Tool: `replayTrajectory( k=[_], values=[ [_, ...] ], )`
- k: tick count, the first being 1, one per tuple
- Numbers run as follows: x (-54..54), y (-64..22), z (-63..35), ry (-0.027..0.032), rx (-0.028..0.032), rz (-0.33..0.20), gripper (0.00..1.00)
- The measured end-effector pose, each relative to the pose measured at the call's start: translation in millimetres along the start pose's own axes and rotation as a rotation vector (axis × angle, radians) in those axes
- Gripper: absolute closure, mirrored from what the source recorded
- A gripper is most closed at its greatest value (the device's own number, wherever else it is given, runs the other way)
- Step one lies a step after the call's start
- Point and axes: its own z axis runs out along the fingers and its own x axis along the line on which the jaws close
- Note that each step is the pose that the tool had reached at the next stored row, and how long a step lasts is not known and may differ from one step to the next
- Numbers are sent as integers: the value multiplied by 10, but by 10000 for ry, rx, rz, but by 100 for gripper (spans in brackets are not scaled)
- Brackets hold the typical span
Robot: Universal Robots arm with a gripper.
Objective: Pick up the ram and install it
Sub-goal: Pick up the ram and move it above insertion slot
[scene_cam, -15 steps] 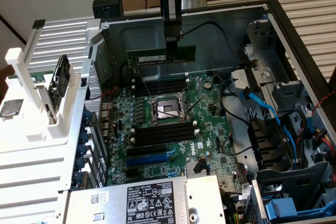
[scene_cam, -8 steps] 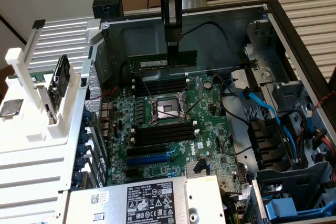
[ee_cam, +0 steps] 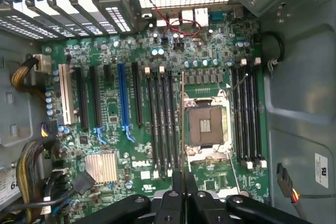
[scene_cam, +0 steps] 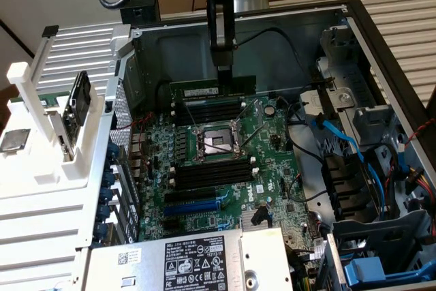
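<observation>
The ram (scene_cam: 204, 89), a long dark-green stick with a pale label, hangs level and on edge in the air inside an open computer case (scene_cam: 381, 66). I am grasping it: my gripper (scene_cam: 224, 76) is clamped on its upper edge, reaching straight down from above. In the exterior view the stick sits just above the far bank of black memory slots (scene_cam: 208, 110), parallel to them, and I cannot tell whether it touches them. In the wrist view the ram (ee_cam: 182, 129) shows edge-on as a thin line running out from between my fingers (ee_cam: 177, 182), beside the open processor socket (ee_cam: 206, 127). The green motherboard (scene_cam: 272, 168) lies flat beneath. A second bank of memory slots (scene_cam: 211, 174) sits on the near side of the processor socket (scene_cam: 216, 142), with a blue expansion slot (scene_cam: 194, 204) beyond it. A labelled power supply (scene_cam: 184, 264) fills the near edge.
</observation>
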Motion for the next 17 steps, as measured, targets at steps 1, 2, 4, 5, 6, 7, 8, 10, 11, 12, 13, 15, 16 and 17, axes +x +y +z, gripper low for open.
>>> replayTrajectory(
  k=[1, 2, 4, 5, 6, 7, 8, 10, 11, 12, 13, 15, 16, 17],
  values=[
    [57, 5, 56, -1, 21, 9, 88],
    [129, 2, 100, -2, 29, 9, 88],
    [223, -1, 185, -5, 36, 9, 88],
    [230, 1, 214, -3, 35, 10, 88],
    [230, 1, 233, -2, 36, 10, 88],
    [230, 2, 252, -2, 35, 5, 88],
    [230, 3, 288, -3, 35, -42, 88],
    [230, 4, 317, -8, 36, -161, 88],
    [231, 5, 339, -13, 35, -312, 88],
    [231, 6, 347, -13, 35, -356, 88],
    [230, 6, 355, -8, 35, -381, 88],
    [231, 8, 360, 9, 34, -386, 88],
    [231, 10, 370, 17, 38, -385, 88],
    [231, 15, 384, 31, 39, -385, 88]
  ],
)
